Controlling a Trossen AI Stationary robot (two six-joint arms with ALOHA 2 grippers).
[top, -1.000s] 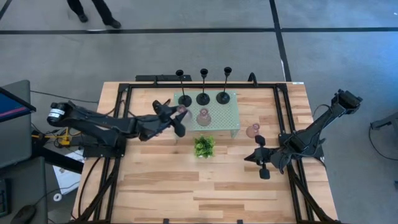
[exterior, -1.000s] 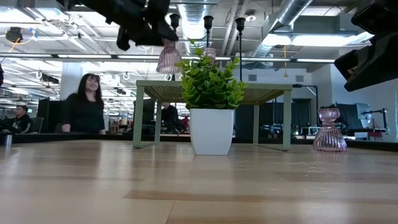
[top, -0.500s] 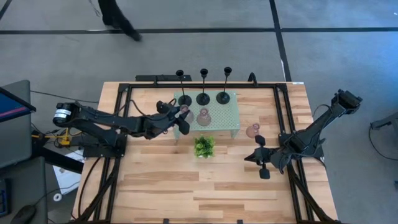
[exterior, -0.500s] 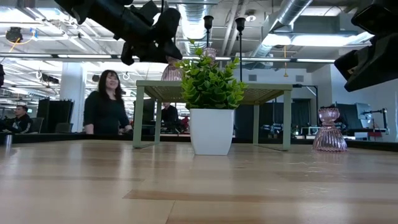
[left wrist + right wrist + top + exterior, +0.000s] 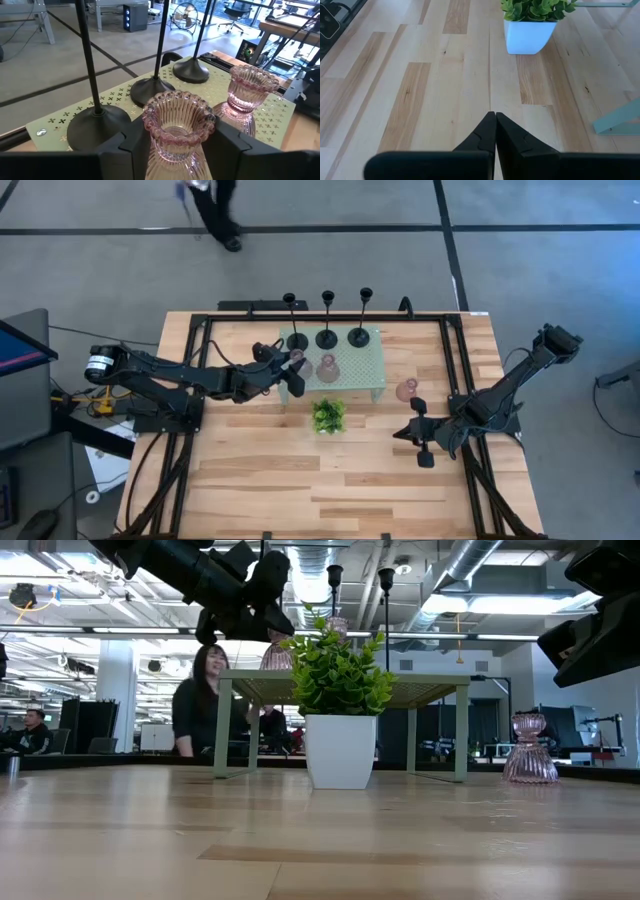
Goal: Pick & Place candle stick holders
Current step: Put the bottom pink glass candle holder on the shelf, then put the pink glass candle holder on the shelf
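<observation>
Gripping a pink glass holder (image 5: 178, 131) between its fingers, the left hand (image 5: 283, 368) sits at the left edge of the mint-green stand (image 5: 372, 363). Beside it on the stand is a second pink holder (image 5: 247, 92), with three black holders (image 5: 327, 320) behind. The right hand (image 5: 495, 131), fingers pressed together, hangs over the wooden surface (image 5: 300, 480) near a third pink holder (image 5: 406, 390) and a potted plant (image 5: 327, 416).

Even, bright overhead light is falling across the surface (image 5: 330, 470), casting only soft shadows. Ceiling lamps (image 5: 120, 615) are glaring in the low view, silhouetting the left end effector (image 5: 262, 612).
</observation>
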